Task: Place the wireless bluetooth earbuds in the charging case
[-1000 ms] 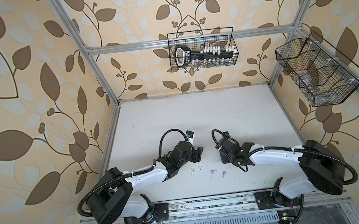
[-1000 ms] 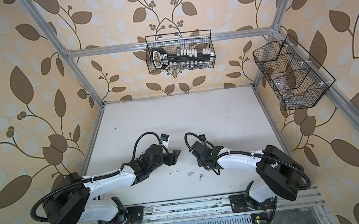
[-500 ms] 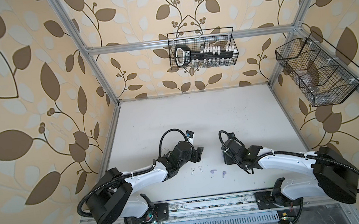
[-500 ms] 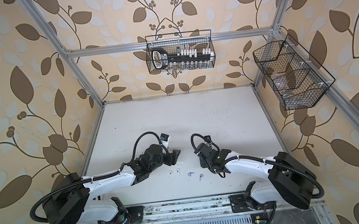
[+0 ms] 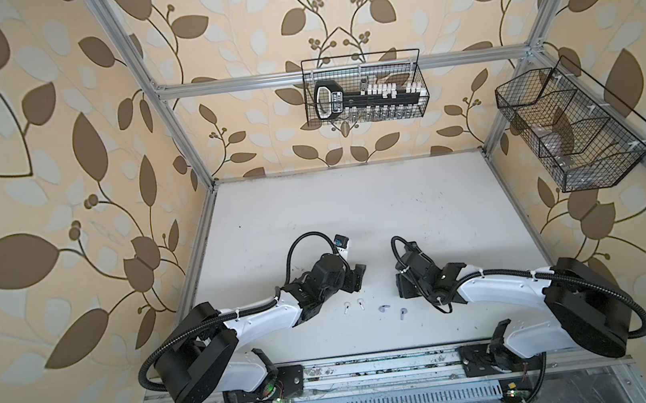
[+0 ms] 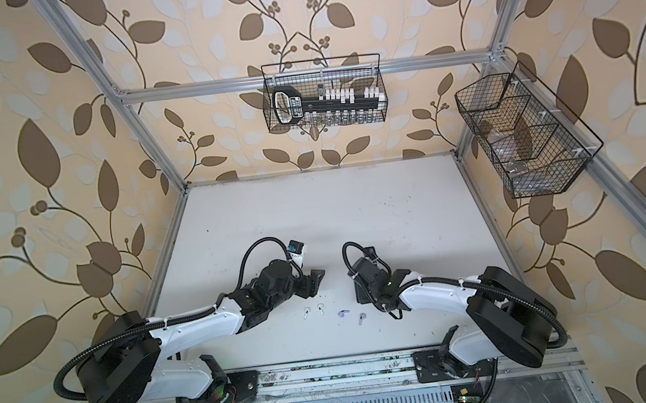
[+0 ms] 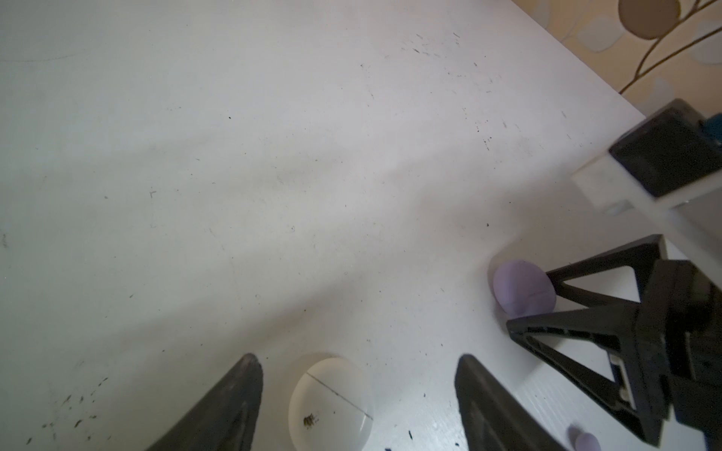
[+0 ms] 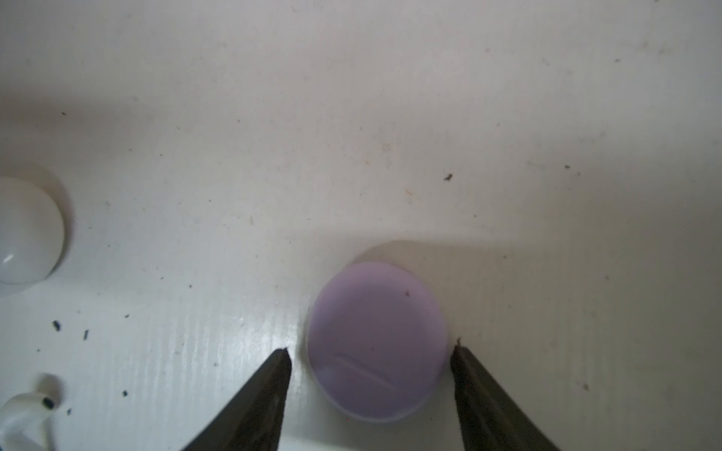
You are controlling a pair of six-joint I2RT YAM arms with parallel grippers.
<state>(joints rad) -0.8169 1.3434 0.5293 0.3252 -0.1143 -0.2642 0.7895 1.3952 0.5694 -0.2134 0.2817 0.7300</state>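
The white desk (image 5: 355, 207) carries everything. Both arms reach in from the edge where they are mounted and meet near its middle.

The left gripper (image 7: 356, 357) is open, its fingers on either side of the round white case (image 7: 330, 402) with a gap at each side. The right gripper (image 8: 371, 348) is also spread and straddles the round lilac case (image 8: 377, 343), with one tip very near the rim. I see no firm contact. Each case shows only a thin seam, so both look shut.

The four earbuds lie loose in a row near the mounting edge, between the arms. There are two white earbuds (image 5: 346, 307) and two lilac earbuds (image 5: 383, 308).

The cases are probably hard, smooth and domed, so they could squirt out of a pinch. They are best held across the widest part, low by the desk. The earbuds look very light, rigid and slick, and a nudge could make them skid. The stem seems the safest place to hold one.
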